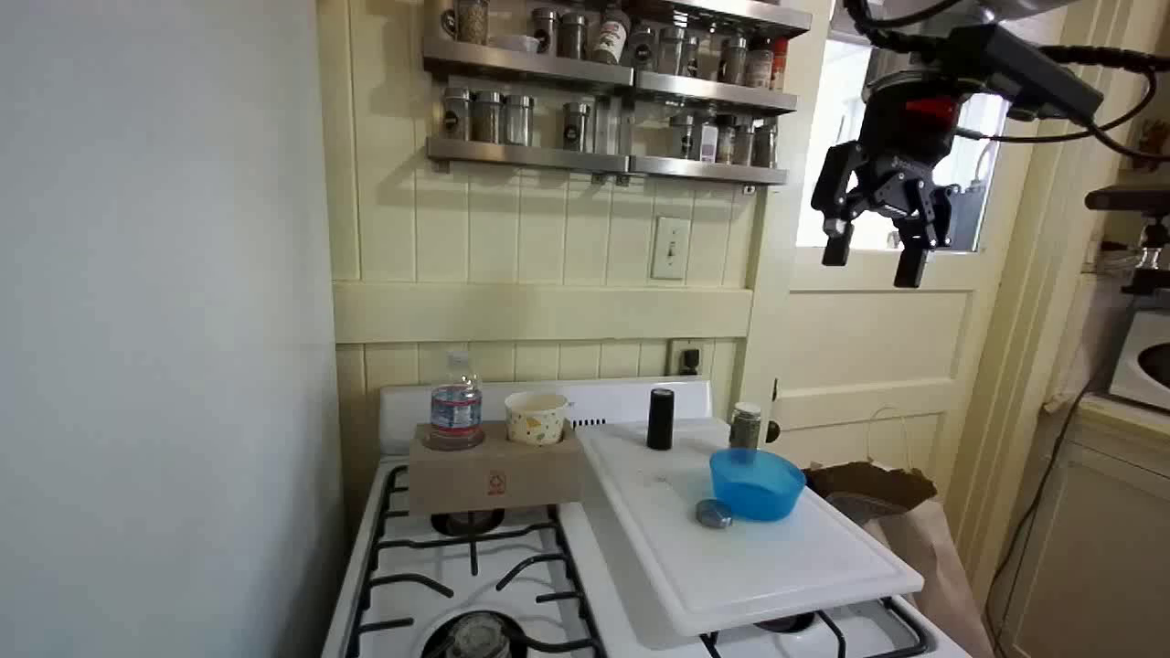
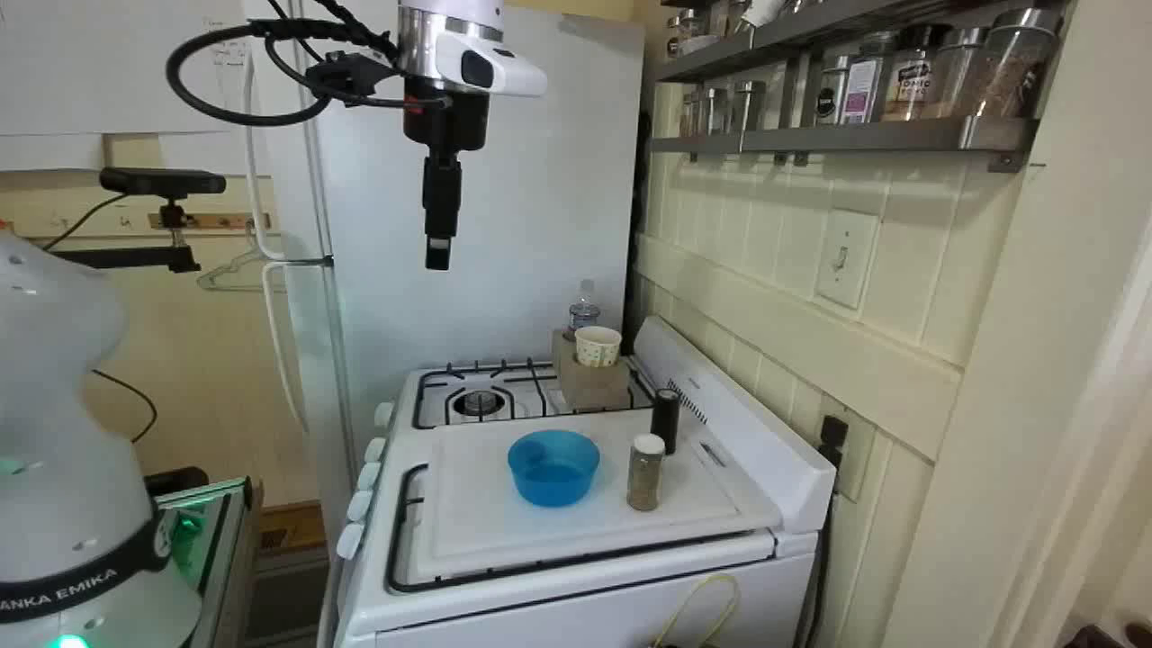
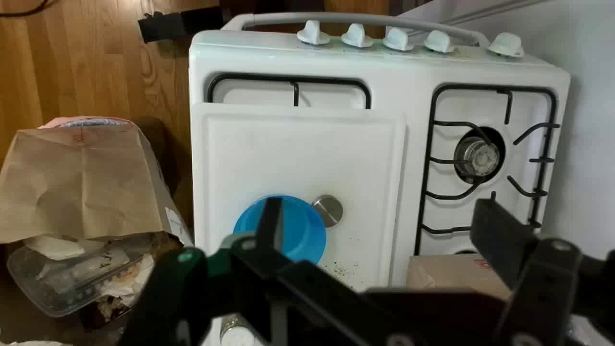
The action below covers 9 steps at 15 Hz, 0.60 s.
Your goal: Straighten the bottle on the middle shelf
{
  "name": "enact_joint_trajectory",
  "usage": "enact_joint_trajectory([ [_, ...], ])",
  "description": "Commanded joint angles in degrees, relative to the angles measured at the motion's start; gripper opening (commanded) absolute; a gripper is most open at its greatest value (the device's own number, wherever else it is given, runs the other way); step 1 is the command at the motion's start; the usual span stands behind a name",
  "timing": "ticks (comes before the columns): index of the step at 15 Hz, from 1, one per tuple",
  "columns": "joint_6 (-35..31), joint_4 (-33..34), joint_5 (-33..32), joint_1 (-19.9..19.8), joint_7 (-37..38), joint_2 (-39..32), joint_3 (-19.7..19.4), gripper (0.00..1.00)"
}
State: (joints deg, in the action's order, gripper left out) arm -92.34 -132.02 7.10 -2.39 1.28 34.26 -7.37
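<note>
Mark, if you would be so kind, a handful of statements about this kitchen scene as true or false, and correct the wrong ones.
1) The middle shelf holds a leaning bottle. True.
2) Something is clamped between the jaws. False: the gripper is open and empty.
3) The white board carries a blue bowl and a silvery disc. True.
4) The silvery disc lies inside the blue bowl. False: it lies beside the bowl, on the board.
5) A water bottle stands upright on a cardboard box. True.
6) The gripper touches the leaning bottle. False: it hangs apart from both the bottle and the shelf.
</note>
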Motion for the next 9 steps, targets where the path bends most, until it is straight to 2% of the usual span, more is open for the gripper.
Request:
enact_joint_trajectory([
  [1,0.23,0.18,0.42,-1.11,-0.49,-0.15,0.81,1.0],
  [7,-0.13,0.84,0.25,-1.23,-0.25,-0.03,1.02,1.0],
  [9,-1.2,3.09,-2.13,-1.73,0.76,0.34,2.59,1.0],
])
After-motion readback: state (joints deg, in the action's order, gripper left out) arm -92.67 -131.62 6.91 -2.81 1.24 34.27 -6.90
